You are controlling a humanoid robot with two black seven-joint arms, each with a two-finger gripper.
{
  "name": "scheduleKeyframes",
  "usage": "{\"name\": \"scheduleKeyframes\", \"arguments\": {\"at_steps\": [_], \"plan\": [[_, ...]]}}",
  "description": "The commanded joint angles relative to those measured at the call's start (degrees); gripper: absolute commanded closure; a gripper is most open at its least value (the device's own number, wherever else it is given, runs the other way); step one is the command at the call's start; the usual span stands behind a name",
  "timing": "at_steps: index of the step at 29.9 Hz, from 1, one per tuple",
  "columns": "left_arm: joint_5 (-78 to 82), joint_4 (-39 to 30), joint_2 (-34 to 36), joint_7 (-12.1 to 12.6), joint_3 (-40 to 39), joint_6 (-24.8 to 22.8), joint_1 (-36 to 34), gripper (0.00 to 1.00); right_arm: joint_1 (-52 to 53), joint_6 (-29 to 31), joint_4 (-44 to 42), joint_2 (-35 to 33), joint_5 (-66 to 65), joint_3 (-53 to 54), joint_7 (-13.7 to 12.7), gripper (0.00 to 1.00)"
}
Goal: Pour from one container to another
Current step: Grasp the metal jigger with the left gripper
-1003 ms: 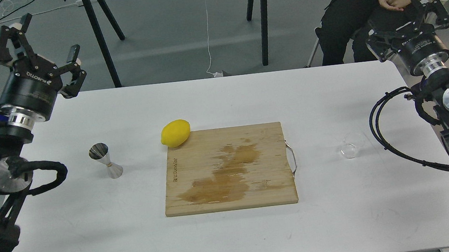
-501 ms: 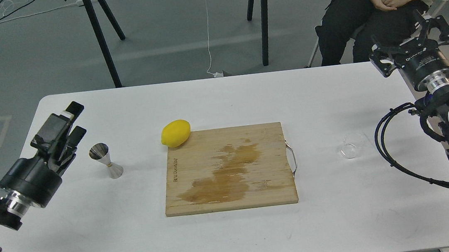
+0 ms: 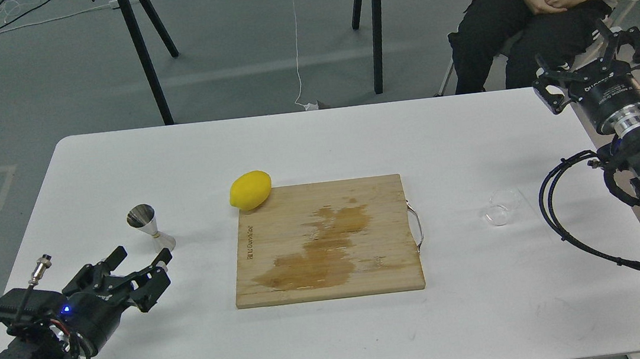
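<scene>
1. Head view, surface and room: white rectangular surface [image 3: 325,345] with rounded corners, matte and smooth, on a grey floor [image 3: 234,46]. Beyond the far edge, black slanted legs of another stand [image 3: 143,49], a thin white cable [image 3: 296,39] hanging to the floor, and at top right a seated person [image 3: 539,2] in a white shirt and black trousers, hands clasped.
2. Centre of the surface: flat wooden cutting board [image 3: 326,241], pale grain, darkened by a wet-looking brown stain in the middle, with a thin metal handle [image 3: 416,226] on its right edge.
3. At the board's far left corner: yellow lemon [image 3: 250,190], oval, dimpled skin, touching the corner and partly overlapping it.
4. Left of the board, well apart from it: steel jigger [image 3: 150,228], shiny, hourglass-shaped with a narrow waist, upright, open mouth upward.
5. Right of the board, near the surface's right side: glass cup [image 3: 501,207], clear, low, round, faint against the white; upright or tipped, cannot tell.
6. Left pincer [image 3: 141,259]: black, low over the surface, just beside and in front of the jigger, fingers spread apart, holding nothing.
7. Right pincer [image 3: 593,58]: black, raised over the far right corner, well apart from the glass cup, fingers spread wide, holding nothing.
</scene>
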Motion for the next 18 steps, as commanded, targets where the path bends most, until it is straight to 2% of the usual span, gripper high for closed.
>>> {"name": "scheduleKeyframes", "arguments": {"at_steps": [1,5,7,11,18], "plan": [[0.08,8.01,-2.78,-0.12,0.63,0.76,-3.89,0.09,0.0,0.0,-0.04,-0.09,0.0,-0.08,0.0,0.0],[0.08,16.1,-4.63,-0.56,3.26,2.69,-8.54,0.14,0.0,0.0,0.05,0.0,0.0,-0.08,0.0,0.0],[0.08,18.92,-4.81,-0.48,6.77,4.36,-10.92,0.19,0.0,0.0,0.05,0.0,0.0,-0.08,0.08,0.0],[0.08,21.74,-5.24,-0.04,11.09,6.65,-14.0,0.19,0.0,0.0,-0.04,-0.18,0.0,0.01,0.08,0.0],[0.08,29.12,-10.34,-0.21,11.36,7.18,-18.04,0.2,-0.09,0.0,0.05,-1.15,0.0,-0.08,0.08,0.0]]}}
